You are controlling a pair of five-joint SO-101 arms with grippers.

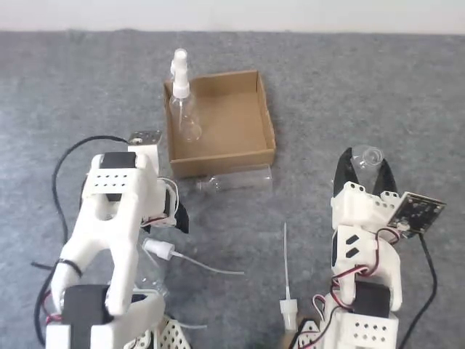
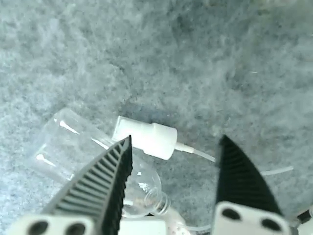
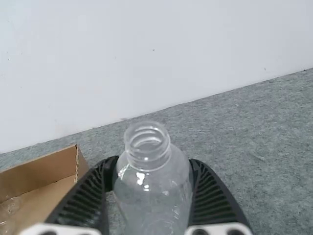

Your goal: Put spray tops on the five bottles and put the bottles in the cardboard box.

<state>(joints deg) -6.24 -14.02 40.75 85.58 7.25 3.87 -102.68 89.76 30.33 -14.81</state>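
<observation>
Progress: two capped bottles (image 1: 185,109), their fitted spray tops (image 1: 179,64) in place, are seen inside the cardboard box (image 1: 266,109), against one side wall; the task is judged to be at an early stage.
Right arm: an uncapped held bottle (image 3: 146,161) is kept upright, clenched between the jaws of the right gripper (image 1: 363,163), well apart from the box.
Left arm: the jaws of the left gripper (image 2: 176,142) are spread wide and nothing is grasped; beneath them a loose spray top (image 2: 145,138) lies just beside a bare bottle (image 2: 63,142) resting on its side.
Table: on the grey table (image 1: 378,87) a fallen bottle (image 1: 236,180), also uncapped, is left lying just in front of the box; a second loose top (image 1: 288,309) lies near the right arm's base.
Outstanding: five bottles can be counted; three of them are yet to be capped and boxed.
</observation>
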